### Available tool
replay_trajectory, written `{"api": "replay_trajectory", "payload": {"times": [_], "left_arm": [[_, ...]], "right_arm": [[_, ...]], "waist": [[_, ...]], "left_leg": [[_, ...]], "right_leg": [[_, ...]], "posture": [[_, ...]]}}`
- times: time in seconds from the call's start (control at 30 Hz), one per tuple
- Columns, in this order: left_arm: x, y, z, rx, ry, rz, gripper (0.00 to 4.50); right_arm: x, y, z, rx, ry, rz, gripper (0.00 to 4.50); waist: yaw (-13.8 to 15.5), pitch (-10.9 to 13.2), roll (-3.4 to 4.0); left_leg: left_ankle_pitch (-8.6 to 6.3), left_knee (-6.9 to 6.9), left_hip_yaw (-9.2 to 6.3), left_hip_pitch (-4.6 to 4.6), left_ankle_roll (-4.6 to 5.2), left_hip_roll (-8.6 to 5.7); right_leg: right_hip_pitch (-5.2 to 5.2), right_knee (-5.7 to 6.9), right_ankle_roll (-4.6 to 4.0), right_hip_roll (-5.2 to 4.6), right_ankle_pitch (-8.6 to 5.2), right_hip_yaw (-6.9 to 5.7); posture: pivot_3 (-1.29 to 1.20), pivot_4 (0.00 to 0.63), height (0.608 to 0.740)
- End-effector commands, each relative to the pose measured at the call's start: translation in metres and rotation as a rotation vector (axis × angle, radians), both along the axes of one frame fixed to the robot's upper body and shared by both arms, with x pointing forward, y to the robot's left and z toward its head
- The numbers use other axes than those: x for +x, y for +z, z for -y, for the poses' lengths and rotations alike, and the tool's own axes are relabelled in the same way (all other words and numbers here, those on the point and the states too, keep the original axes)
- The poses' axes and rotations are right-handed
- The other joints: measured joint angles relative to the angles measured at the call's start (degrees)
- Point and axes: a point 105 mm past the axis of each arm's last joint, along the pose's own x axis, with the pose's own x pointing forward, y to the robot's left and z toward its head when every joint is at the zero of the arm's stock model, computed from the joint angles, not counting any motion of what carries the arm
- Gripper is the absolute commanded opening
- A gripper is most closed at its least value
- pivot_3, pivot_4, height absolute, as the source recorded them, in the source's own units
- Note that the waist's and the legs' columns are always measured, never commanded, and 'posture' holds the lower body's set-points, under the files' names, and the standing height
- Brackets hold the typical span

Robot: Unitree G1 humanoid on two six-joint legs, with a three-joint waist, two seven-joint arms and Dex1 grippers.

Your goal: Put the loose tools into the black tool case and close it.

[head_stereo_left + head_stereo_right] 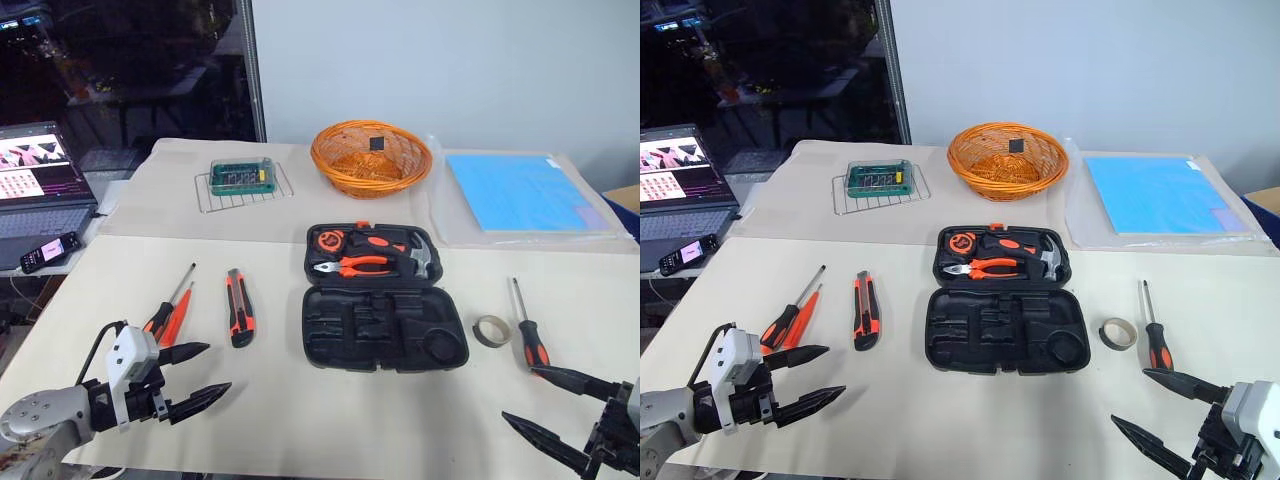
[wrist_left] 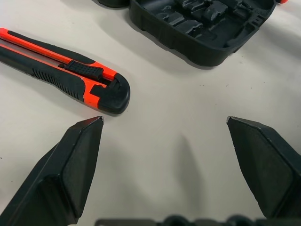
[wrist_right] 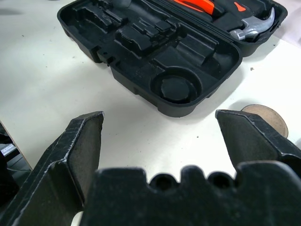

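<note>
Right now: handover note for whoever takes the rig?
Left gripper: open, empty, near the utility knife.
Right gripper: open, empty, near the lone screwdriver.
Black tool case: open mid-table, near half's recesses empty.
Two screwdrivers lie left of the knife; tape roll right of the case.
Done: nothing packed.
Left: load all five, close the case.

The tool case [image 1: 385, 342] lay open mid-table, pliers [image 1: 352, 265] and hammer [image 1: 418, 258] in its far half. Left of it sat the knife [image 1: 238, 308], then two screwdrivers [image 1: 170, 311]. Right of it: the tape roll [image 1: 490, 331], then another screwdriver [image 1: 528, 330]. Behind stood a basket [image 1: 371, 160].
</note>
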Motion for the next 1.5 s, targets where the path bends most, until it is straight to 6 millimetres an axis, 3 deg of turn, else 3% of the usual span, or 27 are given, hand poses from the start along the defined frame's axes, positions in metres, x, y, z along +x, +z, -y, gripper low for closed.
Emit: {"api": "replay_trajectory", "payload": {"times": [0.03, 0.13, 0.27, 0.37, 0.47, 0.6, 0.77, 0.83, 0.9, 1.13, 1.23, 1.33, 1.43, 1.5], "left_arm": [[0.007, 0.014, 0.006, -0.039, 0.084, 0.076, 4.50], [0.031, 0.035, -0.003, -0.140, 0.339, 0.143, 4.50], [0.049, 0.031, -0.025, -0.003, 0.587, 0.101, 4.50], [0.060, 0.033, -0.054, 0.066, 0.715, 0.022, 4.50], [0.064, 0.034, -0.078, 0.125, 0.753, -0.012, 4.50], [0.061, 0.019, -0.101, 0.241, 0.744, -0.110, 4.50], [0.059, 0.008, -0.106, 0.234, 0.760, -0.180, 4.50], [0.057, 0.003, -0.107, 0.252, 0.754, -0.197, 3.98], [0.054, -0.001, -0.104, 0.274, 0.723, -0.206, 3.46], [0.056, 0.004, -0.098, 0.212, 0.683, -0.186, 0.88], [0.058, 0.012, -0.098, 0.188, 0.673, -0.146, 0.85], [0.072, 0.064, -0.080, 0.052, 0.544, 0.026, 0.85], [0.074, 0.088, -0.037, 0.066, 0.277, 0.040, 0.85], [0.076, 0.091, 0.013, 0.180, -0.008, 0.067, 0.85]], "right_arm": [[0.014, 0.017, -0.010, 0.006, 0.038, 0.106, 4.39], [0.039, 0.036, -0.039, 0.069, 0.127, 0.220, 4.39], [0.046, 0.047, -0.061, 0.097, 0.229, 0.246, 4.39], [0.046, 0.055, -0.081, 0.118, 0.381, 0.221, 4.39], [0.049, 0.059, -0.090, 0.111, 0.448, 0.214, 4.39], [0.053, 0.058, -0.094, 0.089, 0.481, 0.216, 4.39], [0.053, 0.056, -0.096, 0.095, 0.472, 0.221, 4.39], [0.052, 0.055, -0.095, 0.097, 0.465, 0.218, 4.50], [0.052, 0.054, -0.093, 0.098, 0.454, 0.215, 4.50], [0.053, 0.053, -0.093, 0.092, 0.439, 0.222, 4.50], [0.054, 0.053, -0.093, 0.091, 0.437, 0.225, 4.50], [0.055, 0.054, -0.091, 0.101, 0.412, 0.234, 4.50], [0.052, 0.053, -0.086, 0.100, 0.388, 0.227, 4.50], [0.049, 0.054, -0.075, 0.087, 0.331, 0.230, 4.50]], "waist": [[0.00, 0.00, 0.00], [-0.75, 0.03, -0.09], [-0.46, 0.04, -0.15], [0.00, 0.05, -0.20], [-0.03, 0.07, -0.29], [-0.04, 0.07, -0.32], [0.23, 0.06, -0.39], [0.14, 0.05, -0.40], [0.00, 0.03, -0.38], [-0.33, 0.01, -0.36], [-0.28, 0.01, -0.36], [0.00, 0.04, -0.51], [0.59, -0.02, -0.63], [1.29, -0.04, -0.62]], "left_leg": [[0.00, 0.00, 0.00, 0.00, 0.00, 0.00], [-0.02, 0.03, -0.02, 0.08, 0.04, 0.00], [0.01, 0.13, -0.31, 0.25, 0.00, -0.19], [0.02, 0.10, -0.38, 0.15, 0.00, -0.23], [0.03, 0.10, -0.36, 0.01, 0.00, -0.23], [-0.11, 0.09, -0.27, 0.01, -0.06, -0.21], [-0.14, 0.07, -0.25, -0.06, -0.12, -0.19], [-0.15, 0.07, -0.23, -0.03, -0.14, -0.18], [-0.15, 0.07, -0.23, 0.00, -0.16, -0.18], [-0.09, 0.03, -0.16, 0.18, -0.30, -0.04], [-0.09, 0.03, -0.16, 0.16, -0.30, -0.05], [-0.10, 0.05, -0.16, 0.08, -0.29, -0.06], [-0.08, 0.09, -0.26, -0.02, -0.32, -0.07], [-0.13, 0.08, -0.23, 0.04, -0.25, -0.16]], "right_leg": [[0.00, 0.00, 0.00, 0.00, 0.00, 0.00], [0.06, -0.04, 0.00, 0.02, 0.01, 0.18], [0.22, 0.13, 0.00, 0.17, 0.04, 0.35], [0.23, 0.16, -0.01, 0.27, 0.02, 0.36], [0.22, 0.16, -0.03, 0.34, 0.03, 0.37], [0.16, 0.14, -0.08, 0.35, -0.03, 0.36], [0.09, 0.13, -0.17, 0.32, -0.01, 0.33], [0.10, 0.12, -0.16, 0.28, -0.01, 0.34], [0.10, 0.15, -0.15, 0.27, -0.01, 0.34], [0.10, 0.25, -0.22, 0.37, -0.06, 0.38], [0.08, 0.28, -0.24, 0.37, -0.07, 0.38], [0.04, 0.27, -0.24, 0.36, -0.07, 0.37], [-0.01, 0.26, -0.28, 0.36, -0.05, 0.27], [0.05, 0.15, -0.27, 0.28, -0.05, 0.24]], "posture": [[0.00, 0.150, 0.740], [0.00, 0.150, 0.740], [0.00, 0.150, 0.740], [0.00, 0.150, 0.740], [0.00, 0.150, 0.740], [0.00, 0.150, 0.740], [0.00, 0.150, 0.740], [0.00, 0.150, 0.740], [0.00, 0.150, 0.740], [0.00, 0.150, 0.740], [0.00, 0.150, 0.740], [0.00, 0.150, 0.740], [0.00, 0.150, 0.740], [0.00, 0.150, 0.740]]}}
